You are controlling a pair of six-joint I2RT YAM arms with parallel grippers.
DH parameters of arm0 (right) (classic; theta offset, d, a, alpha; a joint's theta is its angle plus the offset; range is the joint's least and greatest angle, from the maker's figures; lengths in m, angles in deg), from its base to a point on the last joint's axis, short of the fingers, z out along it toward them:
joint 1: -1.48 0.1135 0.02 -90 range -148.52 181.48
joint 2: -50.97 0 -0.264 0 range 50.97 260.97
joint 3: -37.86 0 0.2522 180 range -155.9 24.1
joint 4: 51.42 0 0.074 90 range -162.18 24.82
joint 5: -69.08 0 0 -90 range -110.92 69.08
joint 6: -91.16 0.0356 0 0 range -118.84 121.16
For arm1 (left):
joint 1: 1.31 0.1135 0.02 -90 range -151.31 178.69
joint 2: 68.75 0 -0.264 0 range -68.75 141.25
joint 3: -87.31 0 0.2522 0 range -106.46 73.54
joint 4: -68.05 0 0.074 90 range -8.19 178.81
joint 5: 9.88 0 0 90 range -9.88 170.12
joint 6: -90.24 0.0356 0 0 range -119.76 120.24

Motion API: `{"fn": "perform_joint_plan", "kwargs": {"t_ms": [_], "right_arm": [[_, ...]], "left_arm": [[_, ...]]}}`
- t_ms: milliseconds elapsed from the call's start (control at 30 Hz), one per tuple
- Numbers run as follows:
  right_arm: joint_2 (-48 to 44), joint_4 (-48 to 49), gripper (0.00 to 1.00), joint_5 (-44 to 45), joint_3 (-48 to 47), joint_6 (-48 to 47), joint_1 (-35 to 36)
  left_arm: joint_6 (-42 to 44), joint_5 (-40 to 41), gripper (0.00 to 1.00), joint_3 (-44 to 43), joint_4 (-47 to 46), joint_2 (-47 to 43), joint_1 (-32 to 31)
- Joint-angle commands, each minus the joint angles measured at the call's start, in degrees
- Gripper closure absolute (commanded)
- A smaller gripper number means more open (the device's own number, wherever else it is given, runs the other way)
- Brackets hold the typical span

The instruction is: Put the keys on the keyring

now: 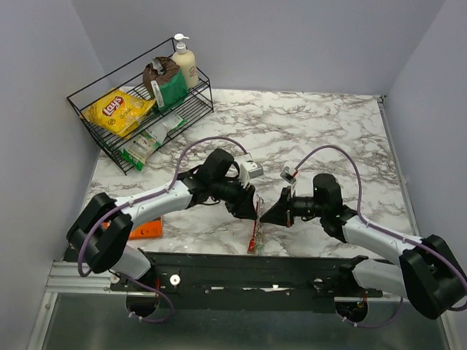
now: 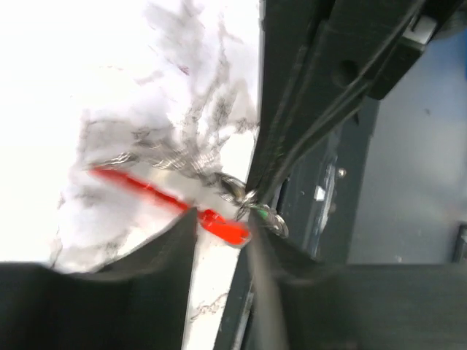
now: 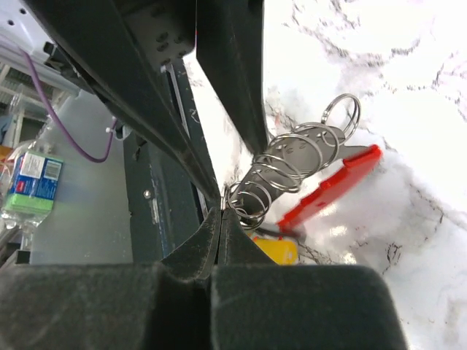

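Note:
The keyring hangs between my two grippers near the table's front edge. Its red loop is joined to a cluster of silvery rings. My right gripper is shut, its tips pinching the lowest silvery ring. A yellow key head shows just under the rings. In the blurred left wrist view, my left gripper has its fingers apart with the end of the red loop lying in the gap. A green key head peeks beside the rings. From above, the left gripper and right gripper nearly touch.
A black wire rack at the back left holds a yellow chip bag, a brown and green bag and a soap bottle. A flat orange packet lies by the left arm. The black base rail runs along the near edge.

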State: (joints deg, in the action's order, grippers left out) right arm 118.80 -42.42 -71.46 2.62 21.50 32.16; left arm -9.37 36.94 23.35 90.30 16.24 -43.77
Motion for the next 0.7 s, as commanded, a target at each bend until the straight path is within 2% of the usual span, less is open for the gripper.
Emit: {"fn": "perform_joint_plan", "kwargs": {"t_ms": [0, 133, 233, 433, 567, 667], "right_arm": [[-4.28, -1.67, 0.99, 1.41, -2.25, -1.18, 0.26], [-7.44, -1.85, 0.99, 0.54, -4.97, -1.09, 0.26], [-9.29, 2.01, 0.99, -0.17, -5.42, -0.57, 0.26], [-12.73, 8.25, 0.99, -2.09, -7.35, 0.75, 0.26], [-12.55, 15.62, 0.99, -3.77, -7.44, 6.09, 0.35], [-12.64, 25.81, 0.99, -2.98, -5.51, 11.54, 0.26]], "left_arm": [[-4.97, 7.31, 0.40, 4.39, -7.51, -8.69, 2.20], [-11.47, 5.22, 0.37, 10.54, -15.94, -17.64, 6.15], [-16.30, 0.56, 0.37, 12.92, -23.15, -22.13, 8.79], [-22.29, -7.96, 0.36, 12.40, -32.12, -25.75, 9.23], [-26.51, -9.03, 0.43, 12.40, -38.88, -26.10, 9.23], [-29.06, -8.68, 0.48, 12.93, -43.10, -26.10, 9.15]]}}
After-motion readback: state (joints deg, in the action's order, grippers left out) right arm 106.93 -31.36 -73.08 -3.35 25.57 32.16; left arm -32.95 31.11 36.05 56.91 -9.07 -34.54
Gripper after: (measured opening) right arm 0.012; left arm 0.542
